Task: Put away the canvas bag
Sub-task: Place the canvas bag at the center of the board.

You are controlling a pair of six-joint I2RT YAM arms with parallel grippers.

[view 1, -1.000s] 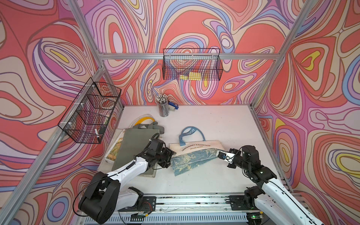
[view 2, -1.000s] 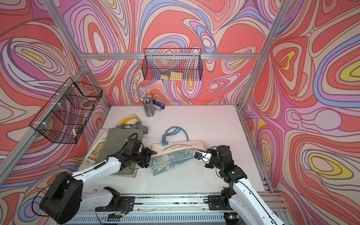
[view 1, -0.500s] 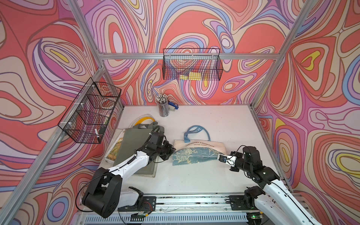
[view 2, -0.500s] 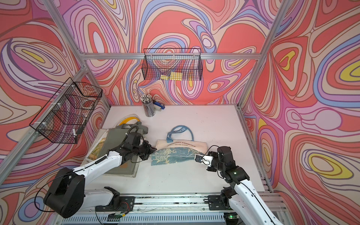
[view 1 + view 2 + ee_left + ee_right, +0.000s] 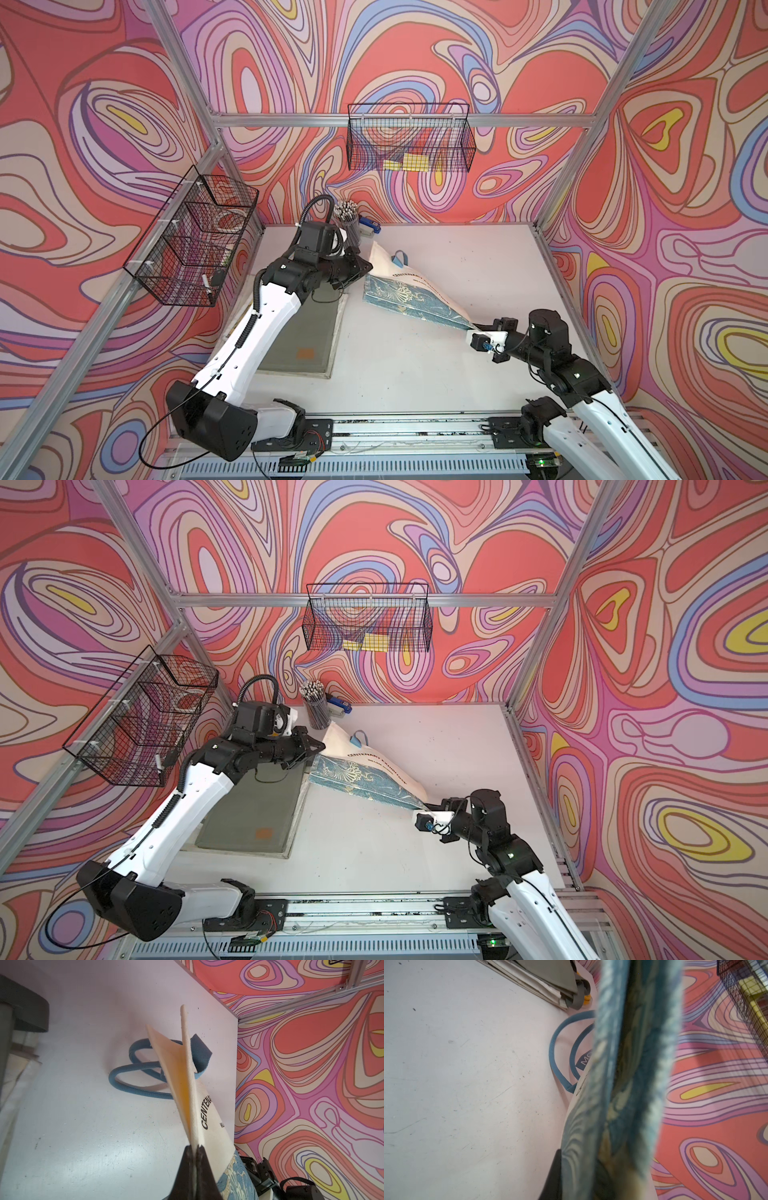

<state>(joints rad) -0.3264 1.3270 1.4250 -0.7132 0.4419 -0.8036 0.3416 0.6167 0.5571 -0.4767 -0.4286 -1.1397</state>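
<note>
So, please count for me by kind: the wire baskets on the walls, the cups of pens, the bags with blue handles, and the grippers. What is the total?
Wire baskets: 2 (back wall, left wall)
Cup of pens: 1
Canvas bag with blue handles: 1
Grippers: 2 (left gripper, right gripper)
Total: 6
</note>
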